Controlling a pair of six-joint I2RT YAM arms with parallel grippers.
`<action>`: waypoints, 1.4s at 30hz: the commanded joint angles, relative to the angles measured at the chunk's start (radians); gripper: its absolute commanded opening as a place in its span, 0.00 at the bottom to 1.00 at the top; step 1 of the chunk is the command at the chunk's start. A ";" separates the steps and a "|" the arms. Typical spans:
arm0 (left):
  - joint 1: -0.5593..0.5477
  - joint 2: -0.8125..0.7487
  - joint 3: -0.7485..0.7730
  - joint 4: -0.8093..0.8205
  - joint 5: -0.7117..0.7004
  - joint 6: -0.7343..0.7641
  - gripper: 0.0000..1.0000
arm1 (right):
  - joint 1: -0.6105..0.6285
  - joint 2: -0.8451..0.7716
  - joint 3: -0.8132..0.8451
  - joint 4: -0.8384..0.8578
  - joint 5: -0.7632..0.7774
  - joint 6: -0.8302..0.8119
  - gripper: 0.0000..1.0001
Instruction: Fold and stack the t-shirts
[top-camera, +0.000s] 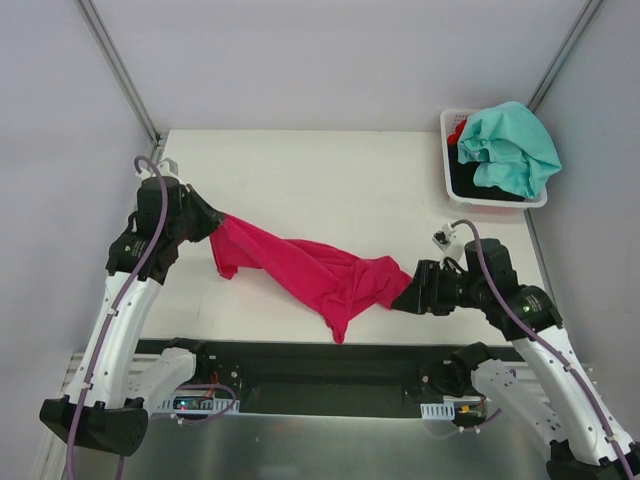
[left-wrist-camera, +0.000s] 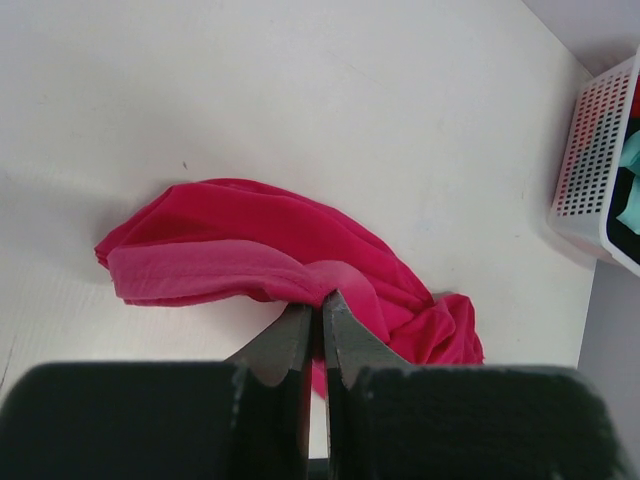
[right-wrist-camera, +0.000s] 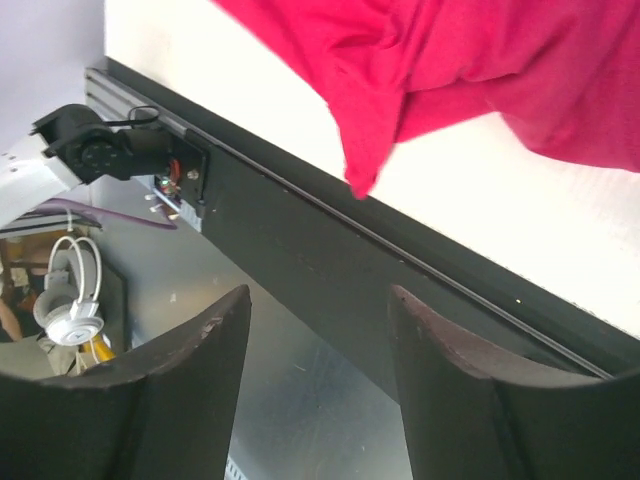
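Left jaws: pressed together on the left gripper (left-wrist-camera: 322, 300), pinching a fold of the pink shirt (left-wrist-camera: 250, 240); cloth bunches up right at the tips
Right jaws: standing apart on the right gripper (right-wrist-camera: 320, 300); nothing between the fingers (right-wrist-camera: 215, 340) in the wrist view; from above it sits just beside the shirt's right end, can't tell if it's touching
Pink shirt: bunched into a long twisted rope across the near half of the table (top-camera: 330, 180), running from the left gripper (top-camera: 212, 225) down toward the right gripper (top-camera: 405, 298); not flat at all, loads of folds; one pointed corner reaches the near edge; a paler strip shows along one side in the left wrist view
Teal shirt: heaped on top of the basket (top-camera: 445, 125), spilling over its right rim (top-camera: 510, 145)
Black shirt: under the teal one inside the basket (top-camera: 480, 180)
Red shirt: only a bit peeking out at the basket's back left corner (top-camera: 458, 130)
Basket: white plastic with holes in the walls; far right corner of the table, well apart from the pink shirt
Table: white top; both arms bolted at its near edge
Beyond the rail: white headphones (right-wrist-camera: 72, 300) down in the background of the right wrist view
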 joint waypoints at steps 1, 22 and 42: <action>-0.016 0.009 0.009 0.055 -0.010 -0.021 0.00 | 0.004 0.025 -0.009 -0.058 0.091 -0.037 0.60; -0.053 0.012 -0.008 0.060 -0.020 -0.022 0.00 | 0.371 0.749 0.316 0.258 0.220 -0.072 0.41; -0.062 -0.026 -0.070 0.063 -0.026 -0.021 0.00 | 0.475 1.087 0.631 0.069 0.508 -0.309 0.60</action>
